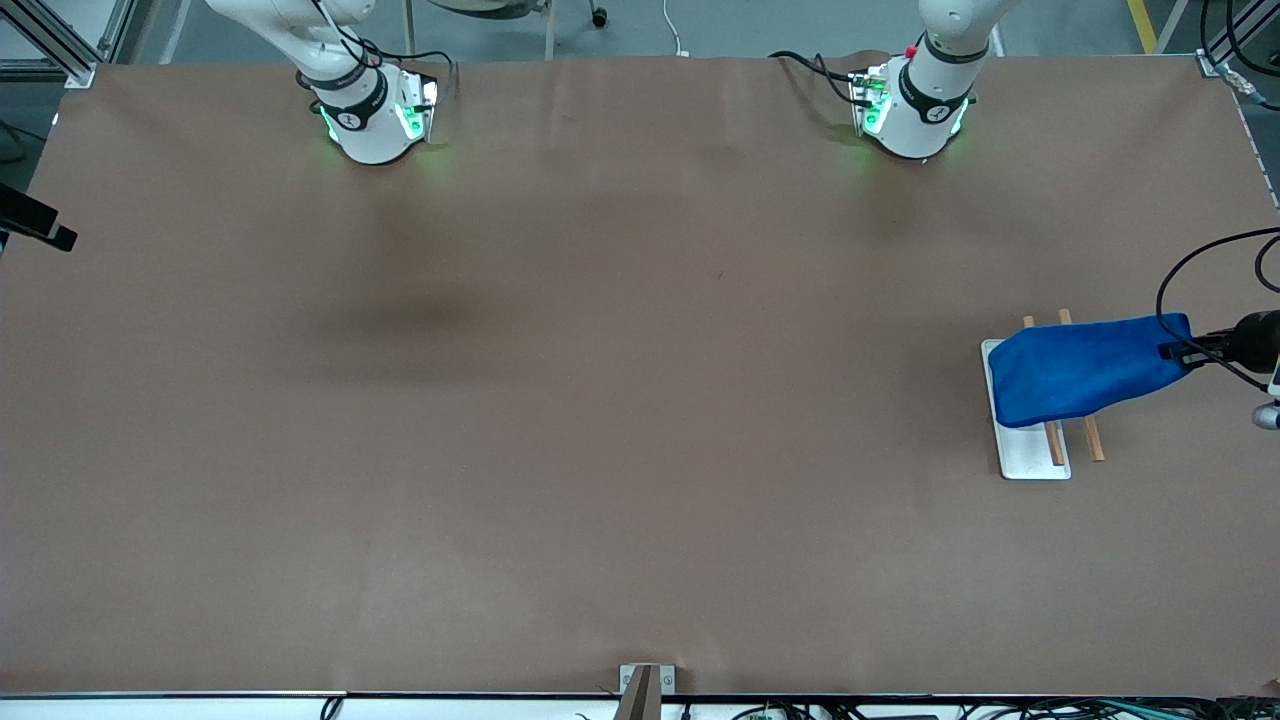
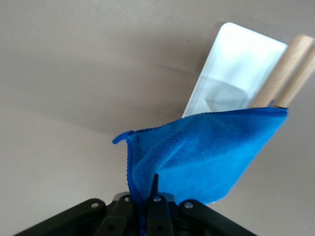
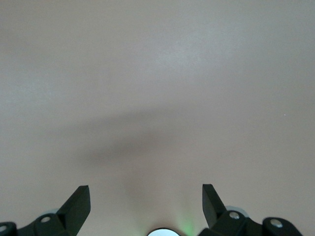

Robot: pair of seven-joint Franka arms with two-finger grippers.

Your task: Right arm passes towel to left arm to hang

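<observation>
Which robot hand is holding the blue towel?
The left gripper: its fingers are shut on the towel over the wooden rods. The right gripper is open, holding nothing.

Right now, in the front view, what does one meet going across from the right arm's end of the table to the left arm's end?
Right arm's base → left arm's base → white stand plate → blue towel draped over the wooden rods → left gripper, shut on the towel's corner.

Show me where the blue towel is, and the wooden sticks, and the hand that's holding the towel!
towel (image 1: 1085,370): front view, middle of the cloth.
wooden sticks (image 2: 290,69): left wrist view, bare upper part of one stick.
left hand (image 2: 145,202): left wrist view, fingertips pinching the towel's edge.
</observation>
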